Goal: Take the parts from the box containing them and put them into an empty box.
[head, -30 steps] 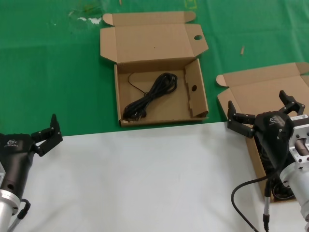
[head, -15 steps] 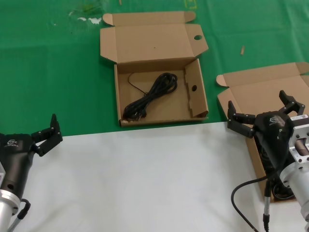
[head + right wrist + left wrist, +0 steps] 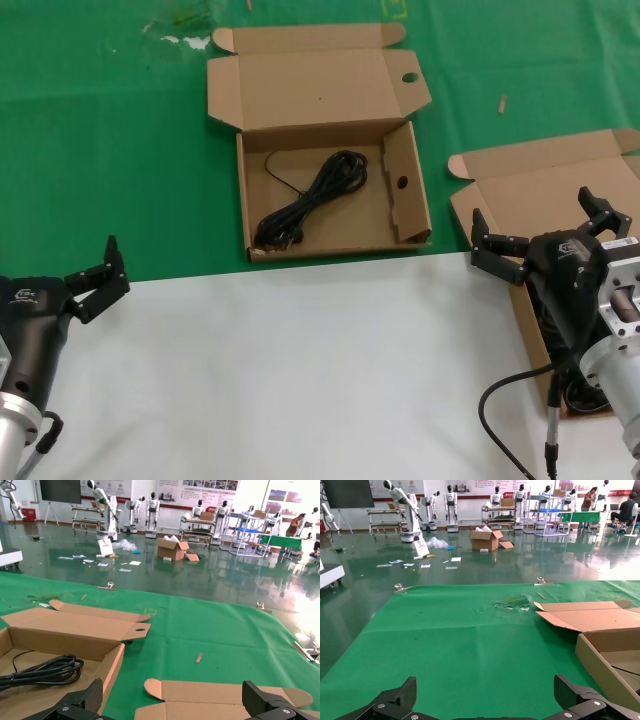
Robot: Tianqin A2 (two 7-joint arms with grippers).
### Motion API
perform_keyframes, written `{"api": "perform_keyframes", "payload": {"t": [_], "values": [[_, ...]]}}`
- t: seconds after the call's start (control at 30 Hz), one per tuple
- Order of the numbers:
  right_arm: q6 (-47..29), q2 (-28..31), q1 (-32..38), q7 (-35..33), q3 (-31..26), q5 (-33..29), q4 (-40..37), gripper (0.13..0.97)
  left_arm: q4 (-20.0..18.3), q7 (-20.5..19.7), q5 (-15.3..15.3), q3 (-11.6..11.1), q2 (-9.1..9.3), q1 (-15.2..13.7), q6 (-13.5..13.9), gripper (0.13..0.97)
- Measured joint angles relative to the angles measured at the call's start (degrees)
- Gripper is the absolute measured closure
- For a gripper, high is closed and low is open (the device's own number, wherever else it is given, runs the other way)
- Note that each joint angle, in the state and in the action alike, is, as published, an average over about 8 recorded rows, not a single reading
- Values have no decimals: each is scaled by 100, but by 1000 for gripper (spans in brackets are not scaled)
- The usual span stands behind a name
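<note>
One black cable bundle (image 3: 312, 200) lies on the floor of the middle box (image 3: 410, 205), the box with a round hole in its lid tab (image 3: 410, 77). In the right wrist view the same bundle (image 3: 45, 670) shows inside that box (image 3: 112, 662). The partly seen box (image 3: 520, 190) with a rounded lid tab stands at the right. My right gripper (image 3: 537, 215) hovers open over it and hides most of its inside. Dark strands (image 3: 585, 395) show under the wrist. My left gripper (image 3: 108, 272) waits open at the near left with nothing between its fingers.
A green cloth (image 3: 120, 150) covers the far half of the table and a white sheet (image 3: 300, 370) the near half. Both lids lie folded back, away from me. In the left wrist view the middle box's wall (image 3: 600, 667) stands ahead to one side.
</note>
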Motion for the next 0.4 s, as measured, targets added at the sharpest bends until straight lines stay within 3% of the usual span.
{"api": "perform_keyframes", "payload": {"t": [0.4], "values": [[0,0,0,0,0,0,0,129,0,0,0,0,0,0,0,132]]}}
